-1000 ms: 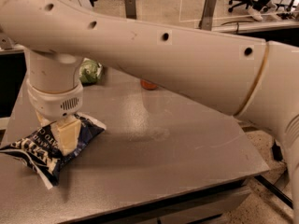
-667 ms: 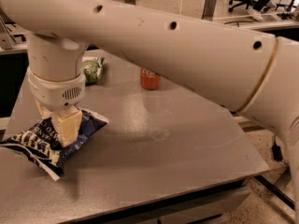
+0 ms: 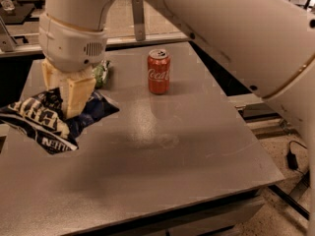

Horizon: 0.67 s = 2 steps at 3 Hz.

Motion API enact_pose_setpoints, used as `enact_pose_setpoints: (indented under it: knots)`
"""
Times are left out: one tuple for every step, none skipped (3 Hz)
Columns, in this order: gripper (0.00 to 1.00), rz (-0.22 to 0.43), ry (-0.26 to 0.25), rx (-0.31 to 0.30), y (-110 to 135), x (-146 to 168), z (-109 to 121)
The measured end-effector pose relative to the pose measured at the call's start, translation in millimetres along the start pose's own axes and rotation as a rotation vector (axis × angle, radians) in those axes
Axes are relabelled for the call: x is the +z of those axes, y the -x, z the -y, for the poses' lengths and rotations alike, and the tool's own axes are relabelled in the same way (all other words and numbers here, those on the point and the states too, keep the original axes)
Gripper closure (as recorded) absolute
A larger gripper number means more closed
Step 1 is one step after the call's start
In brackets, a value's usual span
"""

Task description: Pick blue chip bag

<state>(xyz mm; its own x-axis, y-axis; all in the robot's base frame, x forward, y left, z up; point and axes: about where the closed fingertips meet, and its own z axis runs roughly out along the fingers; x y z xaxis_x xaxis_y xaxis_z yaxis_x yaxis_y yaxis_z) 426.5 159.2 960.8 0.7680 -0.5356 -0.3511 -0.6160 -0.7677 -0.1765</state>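
The blue chip bag [image 3: 42,119] is a crumpled dark navy foil bag with white block lettering, at the left of the grey table [image 3: 177,151]. My gripper [image 3: 66,95] hangs from the large white arm at the upper left. Its cream fingers [image 3: 78,95] are closed on the bag's upper middle. The bag is tilted and looks lifted a little off the tabletop, with its left end past the table's left edge. The fingers hide part of the bag.
A red Coca-Cola can [image 3: 159,71] stands upright at the table's back centre. A small light green chip bag [image 3: 102,73] lies just behind the gripper, partly hidden by it. The table's right and front edges drop to the floor, where cables lie at the right.
The arm has risen with the bag in the fingers, so the bag sits higher. The can, first hidden by the arm, now shows fully.
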Motion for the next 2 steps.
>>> enact_pose_setpoints:
  knots:
    - [1.00,0.046,-0.039,-0.037,7,-31,3]
    - [1.00,0.107,-0.095,-0.043,16,-52,5]
